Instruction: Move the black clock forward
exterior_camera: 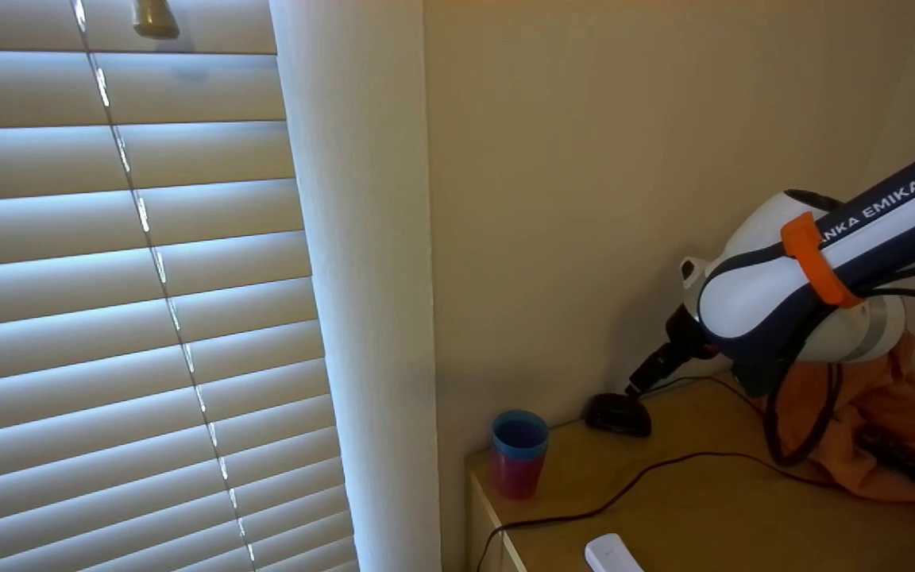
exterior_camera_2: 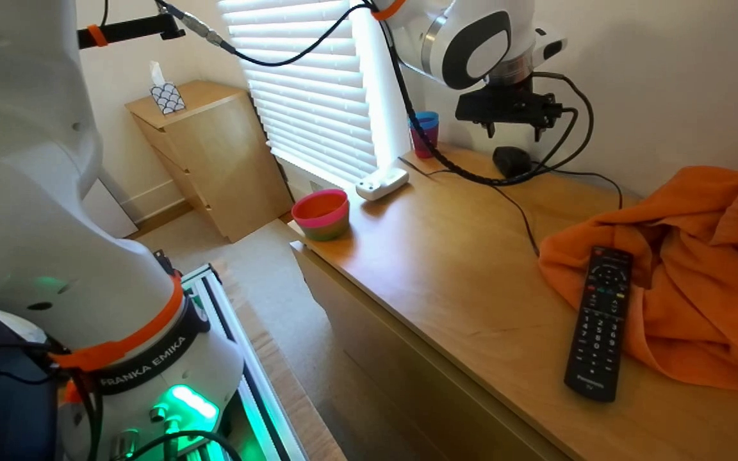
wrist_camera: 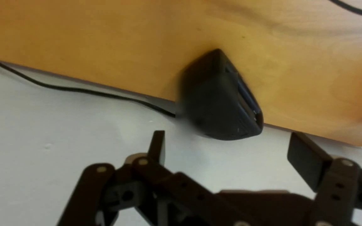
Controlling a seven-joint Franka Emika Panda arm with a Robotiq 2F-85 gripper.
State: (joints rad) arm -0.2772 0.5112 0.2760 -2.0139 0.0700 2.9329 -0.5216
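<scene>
Reaching the low, rounded black clock (wrist_camera: 222,97) on the tan wooden tabletop (exterior_camera_2: 446,282), near the pale wall (exterior_camera_2: 657,83), seems the step; the black two-fingered gripper (wrist_camera: 228,146), wide and empty, should next straddle it.

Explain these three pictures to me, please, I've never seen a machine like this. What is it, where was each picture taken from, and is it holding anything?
The machine is a robot arm ending in a two-fingered gripper. Two pictures come from separate cameras standing outside it. The third comes from a camera on its wrist, so the fingers show up close.

On the wooden surface are a blue and pink cup, a colorful bowl, a white device, and a TV remote partly over an orange cloth. The black clock sits near the wall.

Nothing is held: the fingers stand apart, and in the wrist view the clock lies beyond them, not between them.
</scene>
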